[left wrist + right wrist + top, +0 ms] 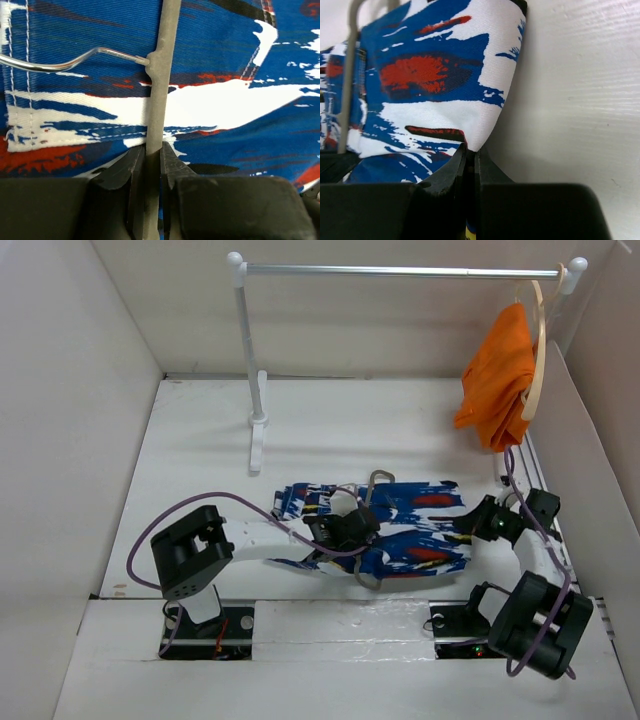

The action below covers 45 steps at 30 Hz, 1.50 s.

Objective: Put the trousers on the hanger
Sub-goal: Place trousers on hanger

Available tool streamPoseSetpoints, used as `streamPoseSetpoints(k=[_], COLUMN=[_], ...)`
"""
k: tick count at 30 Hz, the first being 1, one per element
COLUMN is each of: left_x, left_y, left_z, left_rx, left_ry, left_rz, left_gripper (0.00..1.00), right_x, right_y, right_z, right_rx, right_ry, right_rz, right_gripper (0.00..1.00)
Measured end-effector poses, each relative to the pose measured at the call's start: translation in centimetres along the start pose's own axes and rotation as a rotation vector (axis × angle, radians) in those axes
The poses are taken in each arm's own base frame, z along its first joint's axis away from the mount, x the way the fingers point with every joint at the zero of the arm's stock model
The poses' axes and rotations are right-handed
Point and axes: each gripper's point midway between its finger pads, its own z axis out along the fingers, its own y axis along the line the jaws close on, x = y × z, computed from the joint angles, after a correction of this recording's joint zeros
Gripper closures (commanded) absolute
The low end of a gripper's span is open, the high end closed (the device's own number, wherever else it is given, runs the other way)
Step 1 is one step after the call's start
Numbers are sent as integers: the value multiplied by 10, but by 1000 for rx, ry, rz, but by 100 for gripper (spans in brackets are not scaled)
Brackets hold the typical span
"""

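Note:
The trousers [410, 525] lie folded flat on the table, dark blue with red, white and yellow streaks. The grey wire hanger [378, 480] lies across them, its curved end near the far edge. My left gripper [345, 530] sits over the trousers' middle and is shut on the hanger's grey bar [161, 90]; the shiny hook wire [60, 62] branches left. My right gripper [478, 522] is at the trousers' right end, shut on a fold of the cloth [440, 100]. The hanger's bar [347, 85] shows at the left of the right wrist view.
A white clothes rail [400, 270] stands at the back on a post [255, 390]. A pale wooden hanger [537, 350] with orange cloth [498, 375] hangs at its right end. White walls close in the table [200, 440] on three sides.

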Motion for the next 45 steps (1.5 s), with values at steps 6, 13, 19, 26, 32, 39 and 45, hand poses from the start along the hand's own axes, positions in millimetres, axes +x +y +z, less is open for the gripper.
streamPoseSetpoints(k=[6,13,19,26,32,39,45], left_x=[-6,-29,-46,-60,-83,-94,-82], left_y=[-22,-28,-30,-45,-66,-86,-90], left_z=[-12,-32,-41,-51,-74,-78,-64], left_rx=[-73,-168,-214,-170,-67,22,36], left_ry=[-48,-178,-265,-305,-337,-341,-298], left_rz=[91,193,256,271,218,173,187], left_gripper=[100,100,100,100,100,100,100], right_x=[7,-3,-22,-94,-49,55,104], right_y=[-14,-23,8,129,204,259,297], right_z=[9,17,18,-41,-72,-91,-100], right_rx=[39,119,105,-64,-348,-672,-779], right_ry=[41,55,61,-232,-237,33,161], right_rz=[5,-109,-260,-563,-603,-583,-594], right_gripper=[81,47,29,94,90,31,23])
